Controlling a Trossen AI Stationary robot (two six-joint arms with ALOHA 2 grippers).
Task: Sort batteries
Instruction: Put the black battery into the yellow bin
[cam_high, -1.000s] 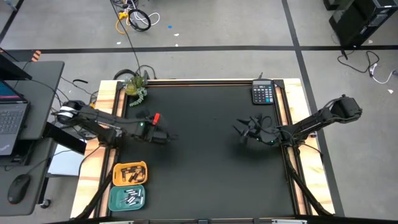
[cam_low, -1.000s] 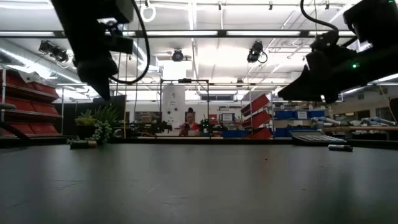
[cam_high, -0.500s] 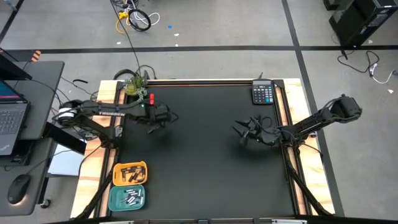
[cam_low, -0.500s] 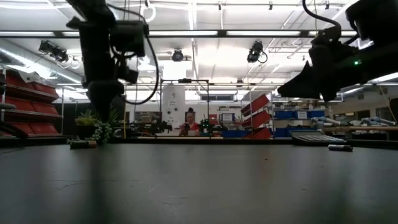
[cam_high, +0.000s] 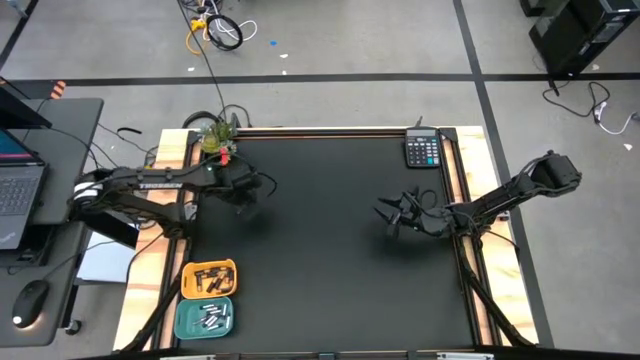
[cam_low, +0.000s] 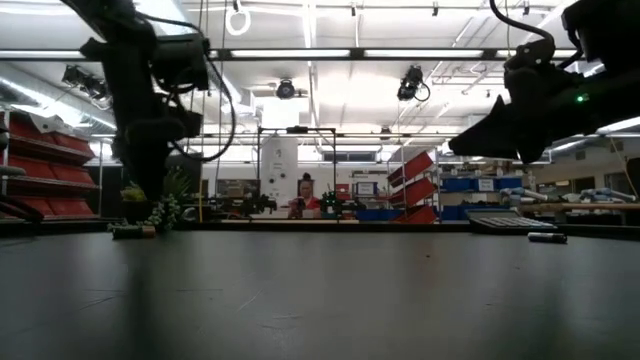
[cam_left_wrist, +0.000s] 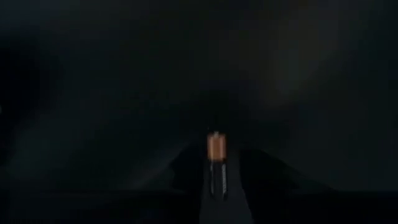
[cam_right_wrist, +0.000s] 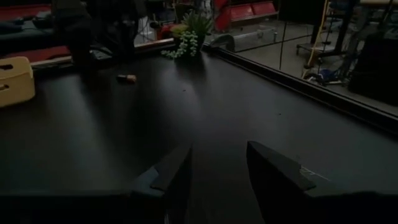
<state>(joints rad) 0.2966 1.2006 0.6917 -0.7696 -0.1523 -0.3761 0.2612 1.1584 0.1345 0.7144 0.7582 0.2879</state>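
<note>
One dark battery with a copper end (cam_left_wrist: 216, 163) lies on the black mat at the far left, near the small plant (cam_high: 218, 140); it also shows as the battery (cam_right_wrist: 127, 78) and the battery (cam_low: 130, 232). My left gripper (cam_high: 245, 188) hangs open over it, pointing steeply down, fingertips (cam_low: 145, 195) clear of the mat. In the left wrist view the battery shows in the gap between the fingers. My right gripper (cam_high: 392, 215) hovers open over the mat's right half, holding nothing (cam_right_wrist: 217, 168). Another battery (cam_low: 545, 237) lies near the calculator.
An orange tray (cam_high: 208, 278) and a teal tray (cam_high: 205, 318), each holding several batteries, sit at the near left corner. The calculator (cam_high: 423, 150) lies at the far right. Wooden rails (cam_high: 455, 170) edge the mat. A person sits in the room far behind.
My left gripper has swung from the mat's left-middle toward the far left edge and the plant, sinking a little and tipping to point more steeply down, ending over the battery. The right arm has kept still.
</note>
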